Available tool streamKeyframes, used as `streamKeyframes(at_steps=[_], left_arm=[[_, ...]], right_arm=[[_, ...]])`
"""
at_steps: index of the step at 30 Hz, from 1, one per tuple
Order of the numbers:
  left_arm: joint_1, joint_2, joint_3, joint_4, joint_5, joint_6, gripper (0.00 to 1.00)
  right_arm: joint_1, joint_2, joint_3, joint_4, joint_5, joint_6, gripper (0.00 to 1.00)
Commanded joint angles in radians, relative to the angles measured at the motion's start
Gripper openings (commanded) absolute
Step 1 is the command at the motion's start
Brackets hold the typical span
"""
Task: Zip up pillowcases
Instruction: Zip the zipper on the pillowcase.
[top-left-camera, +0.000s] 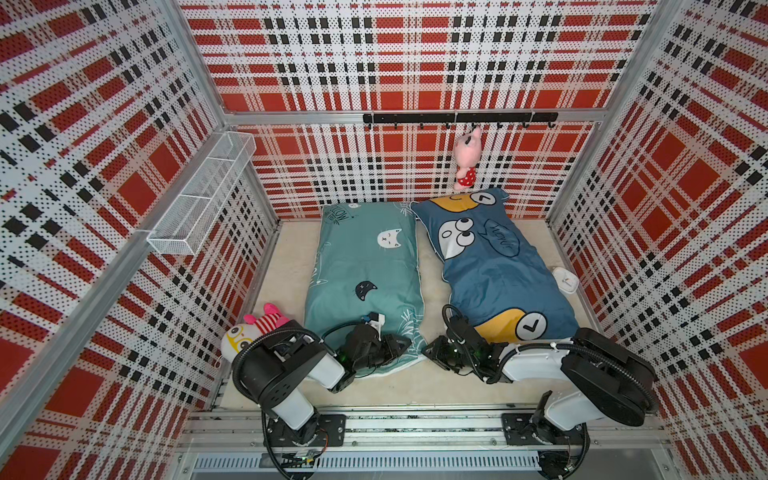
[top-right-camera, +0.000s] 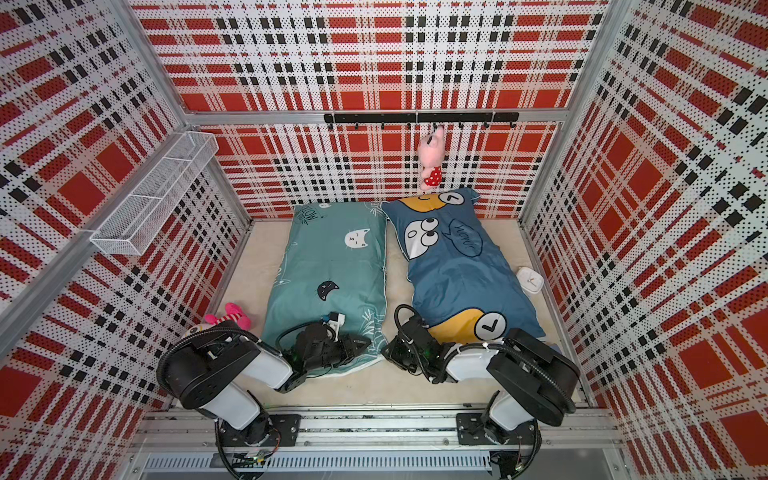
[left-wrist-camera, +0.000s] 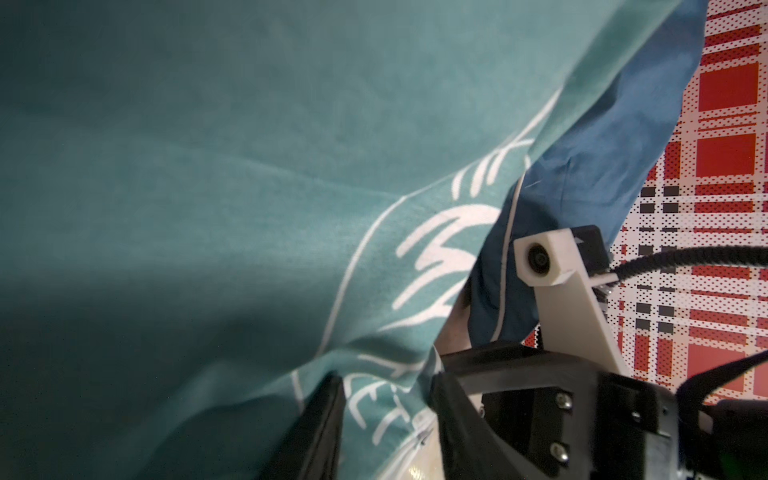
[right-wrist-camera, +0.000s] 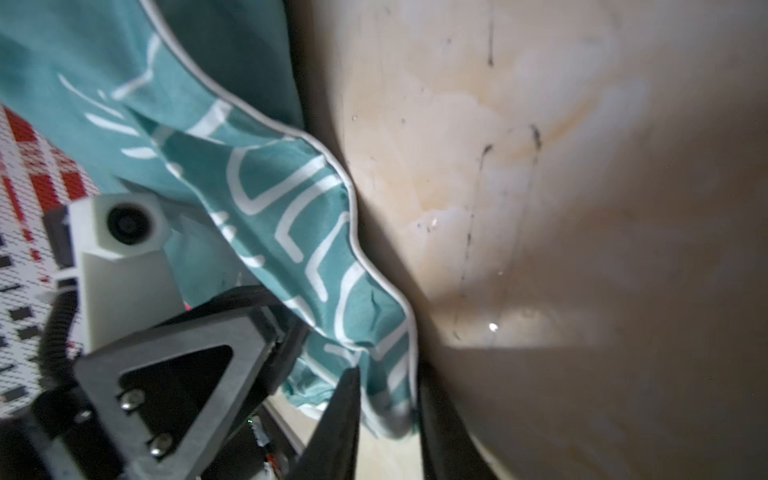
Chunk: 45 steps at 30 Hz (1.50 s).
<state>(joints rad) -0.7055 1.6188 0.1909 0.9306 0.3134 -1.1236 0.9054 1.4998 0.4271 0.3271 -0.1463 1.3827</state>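
Observation:
The teal pillowcase (top-left-camera: 361, 266) (top-right-camera: 332, 266) with cat faces lies left of the blue pillowcase (top-left-camera: 494, 266) (top-right-camera: 461, 270) with big cartoon faces, both lengthwise on the beige floor. Both grippers meet at the teal one's near right corner. My left gripper (top-left-camera: 401, 345) (top-right-camera: 361, 343) (left-wrist-camera: 386, 415) has teal fabric (left-wrist-camera: 208, 208) filling the gap between its jaws, and a small metal zipper piece (left-wrist-camera: 424, 436) shows at the hem. My right gripper (top-left-camera: 430, 353) (top-right-camera: 388, 353) (right-wrist-camera: 386, 399) pinches the white-piped teal corner (right-wrist-camera: 291, 208) between narrow jaws. Blue fabric (left-wrist-camera: 582, 166) shows behind in the left wrist view.
A pink plush (top-left-camera: 467, 160) hangs from the black hook rail (top-left-camera: 457, 118) on the back wall. Another plush toy (top-left-camera: 253, 328) lies by the left arm. A small white object (top-left-camera: 565, 279) sits right of the blue pillowcase. A wire basket (top-left-camera: 203, 195) juts from the left wall.

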Motion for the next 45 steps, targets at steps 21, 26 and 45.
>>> streamKeyframes(at_steps=[21,26,45], left_arm=[[-0.085,-0.316,0.038,-0.287,0.069,0.048,0.48],[-0.109,-0.297,0.031,-0.196,0.092,0.016,0.47],[-0.114,-0.156,-0.005,0.046,0.096,-0.073,0.46]], right_arm=[[-0.005,-0.154,0.137,-0.298,0.001,-0.122,0.0],[-0.025,-0.17,0.109,-0.239,-0.04,-0.11,0.0],[-0.035,-0.143,0.059,-0.03,-0.127,-0.037,0.0]])
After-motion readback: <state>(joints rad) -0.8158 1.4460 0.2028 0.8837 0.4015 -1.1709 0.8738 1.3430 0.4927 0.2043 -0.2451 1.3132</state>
